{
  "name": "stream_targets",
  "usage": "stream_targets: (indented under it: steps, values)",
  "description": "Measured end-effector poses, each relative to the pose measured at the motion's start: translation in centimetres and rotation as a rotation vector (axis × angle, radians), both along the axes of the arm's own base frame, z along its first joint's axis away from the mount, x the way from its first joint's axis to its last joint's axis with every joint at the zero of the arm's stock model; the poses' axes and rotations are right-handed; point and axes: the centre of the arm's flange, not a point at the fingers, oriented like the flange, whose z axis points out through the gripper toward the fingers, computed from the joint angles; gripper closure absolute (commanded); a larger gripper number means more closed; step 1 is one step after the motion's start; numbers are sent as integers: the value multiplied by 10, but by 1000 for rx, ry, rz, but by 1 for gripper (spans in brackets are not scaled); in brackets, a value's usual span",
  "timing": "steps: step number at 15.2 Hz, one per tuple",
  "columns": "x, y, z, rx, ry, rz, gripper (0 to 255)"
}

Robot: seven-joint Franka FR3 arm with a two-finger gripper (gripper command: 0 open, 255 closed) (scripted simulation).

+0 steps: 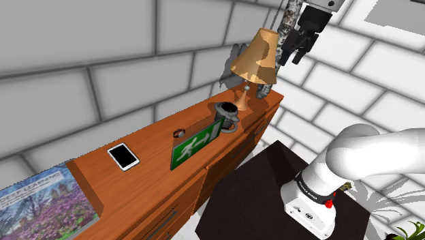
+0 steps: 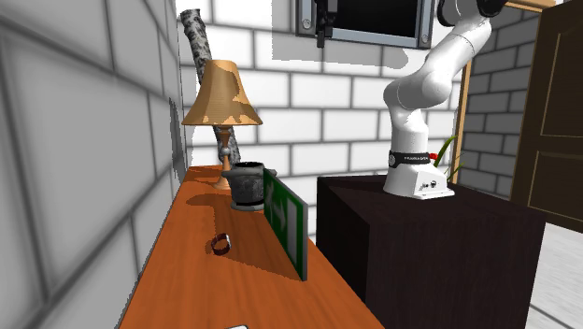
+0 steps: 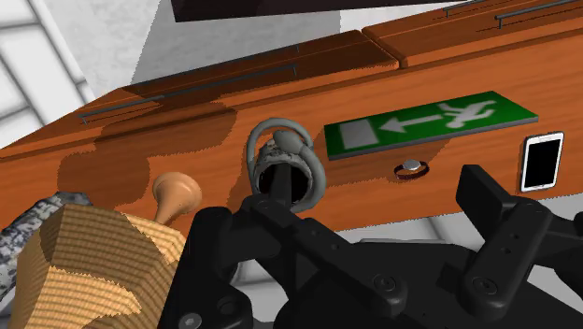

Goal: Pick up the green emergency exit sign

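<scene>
The magazine (image 1: 41, 204) runs off the shoulder view's lower left corner; the smartphone (image 2: 234, 326) is cropped by the second exterior view's bottom edge; there the green exit sign (image 2: 286, 222) hides part of the grey mug (image 2: 243, 185).

The sign (image 1: 194, 146) is green, with a white arrow and a white running figure. The cabinet (image 1: 150, 140) is red-brown with wood grain. The lampshade (image 1: 255, 56) is tan with paler patches, and the foot (image 1: 243, 97) is orange-brown. The pot (image 1: 227, 114) is dark grey. The phone (image 1: 123, 156) is white around a black screen. The book (image 1: 41, 204) carries purple flowers. The wall (image 1: 82, 48) is white brick with grey joints. The arm (image 1: 368, 153) is white, the gripper (image 1: 289, 58) black, the stand (image 2: 439, 243) very dark brown.
</scene>
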Motion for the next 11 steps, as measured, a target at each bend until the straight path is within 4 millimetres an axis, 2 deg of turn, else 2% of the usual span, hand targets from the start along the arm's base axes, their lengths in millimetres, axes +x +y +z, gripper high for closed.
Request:
stream_targets:
  steps: [1,4,11]
  values:
    - [0,0,0,0,0,0,0]
    - [2,18,-20,-1,8,-84,0]
    - [21,77,-92,-3,35,-372,0]
